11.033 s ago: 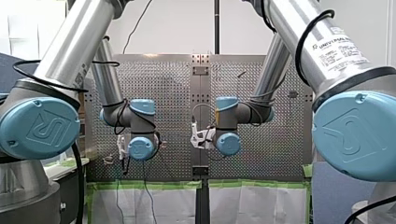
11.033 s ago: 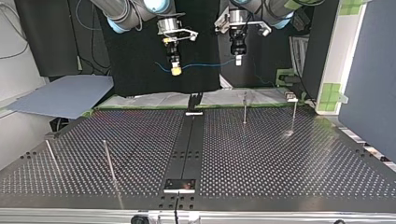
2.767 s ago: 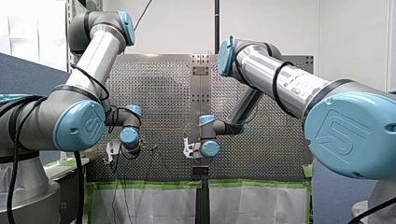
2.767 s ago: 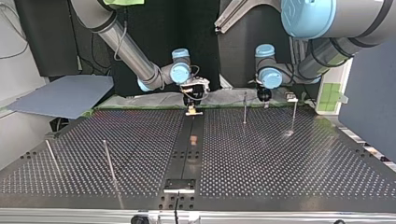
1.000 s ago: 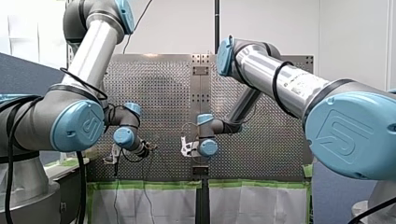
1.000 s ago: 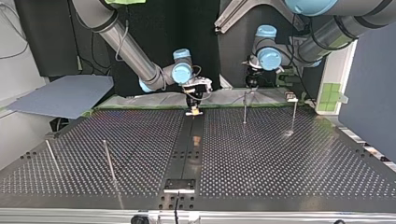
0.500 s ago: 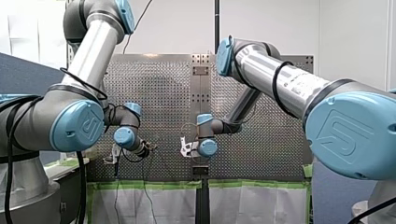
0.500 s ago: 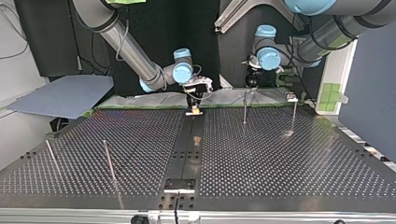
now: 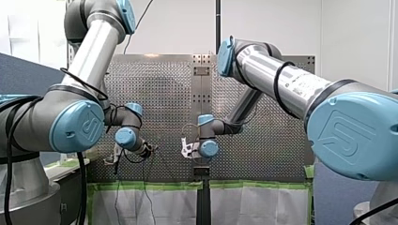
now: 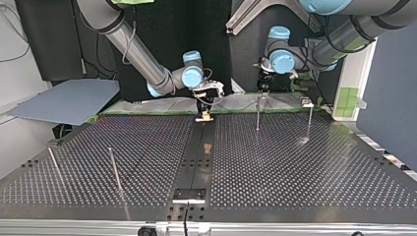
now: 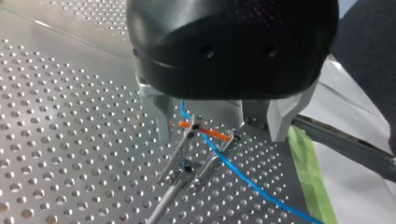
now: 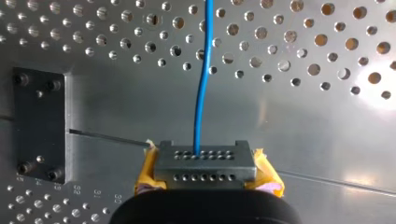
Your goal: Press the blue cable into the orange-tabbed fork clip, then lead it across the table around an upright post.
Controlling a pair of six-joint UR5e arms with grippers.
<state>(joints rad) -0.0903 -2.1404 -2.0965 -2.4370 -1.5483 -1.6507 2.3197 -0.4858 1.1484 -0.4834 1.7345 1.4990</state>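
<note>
In the left wrist view the blue cable [image 11: 233, 168] runs across the orange-tabbed fork clip [image 11: 205, 131], a metal fork on a thin stem. My left gripper [image 11: 219, 135] hangs open over it, one metal finger [image 11: 159, 119] on each side of the clip, touching nothing. In the top view that gripper [image 10: 263, 92] sits above the clip's stem [image 10: 257, 113] near the far edge. My right gripper [image 12: 203, 175], with yellow pads [image 12: 147, 172], is shut on the blue cable [image 12: 201, 93], low over the table's centre strip [image 10: 204, 114].
A black plate [image 12: 39, 126] is bolted to the table beside my right gripper. Further thin upright posts stand at the top view's right [image 10: 310, 120] and near left [image 10: 114, 169]. Green tape [image 11: 308, 177] edges the perforated table [image 10: 295, 167].
Over the last second almost nothing has moved. Since about three seconds ago my left wrist has risen, turned and come over the fork clip. My right gripper has stayed low at the centre strip.
</note>
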